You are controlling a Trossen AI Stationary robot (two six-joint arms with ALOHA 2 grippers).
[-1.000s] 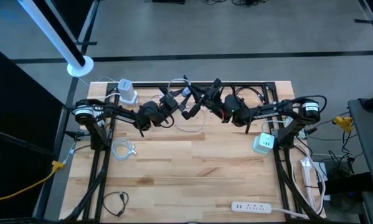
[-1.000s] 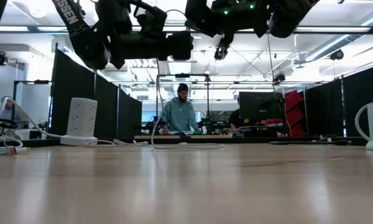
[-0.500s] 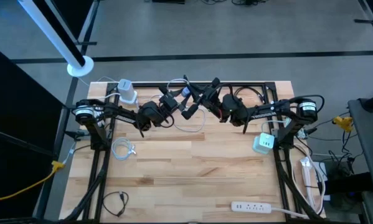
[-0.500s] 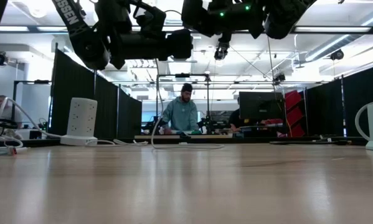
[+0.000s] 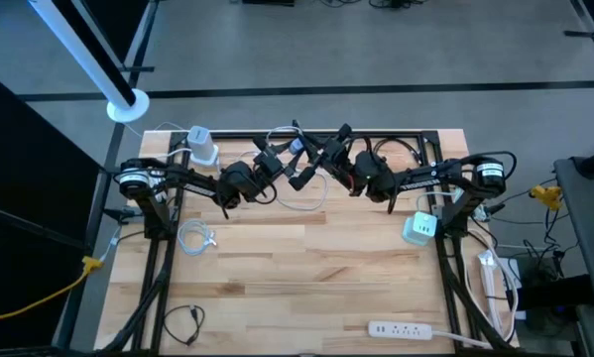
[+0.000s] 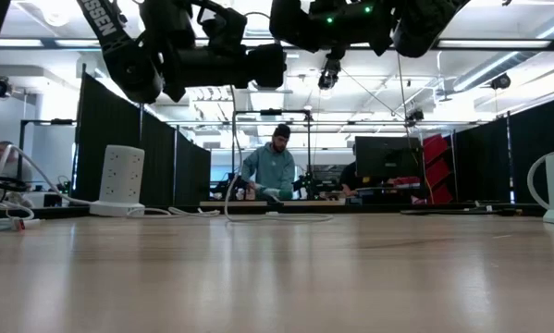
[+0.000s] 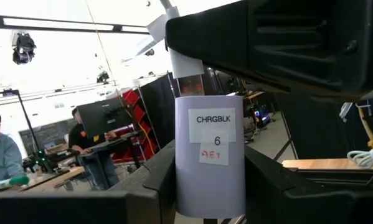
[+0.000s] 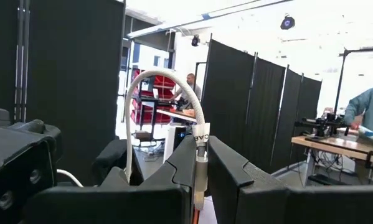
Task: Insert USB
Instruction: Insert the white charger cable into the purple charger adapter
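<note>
My left gripper [image 5: 295, 161] is shut on a white charger block [image 7: 210, 158] labelled CHRGBLK 6, high above the table's far middle. My right gripper [image 5: 322, 159] faces it from the right, shut on the plug end of a white cable [image 8: 200, 155]. The cable arches up in a loop [image 8: 155, 81] beyond the fingers. In the left wrist view the white plug [image 7: 185, 62] reaches the block's far end under the right gripper's dark body [image 7: 286, 37]; whether it sits in the port I cannot tell. In the low view both grippers [image 6: 258, 65] [image 6: 327, 69] hang near the top. My left gripper pinches the charger block by its two side faces [image 7: 181, 168], one finger [image 7: 161, 180] on each side, label toward the camera. The block is lifted clear of the table. My right gripper pinches the cable's plug end [image 8: 201, 163] between its two fingers [image 8: 183, 165]. The plug is lifted clear, and the cable rises out past the fingertips.
A white power tower [image 5: 202, 147] stands at the far left, a white charger cube [image 5: 420, 228] at the right, and a power strip [image 5: 408, 328] at the near edge. A coiled white cable [image 5: 195, 238] and a black cable [image 5: 182, 322] lie on the left. People work beyond the table.
My right gripper has stayed about where it was, close to the block in my left gripper. Both grippers stay shut on what they hold.
</note>
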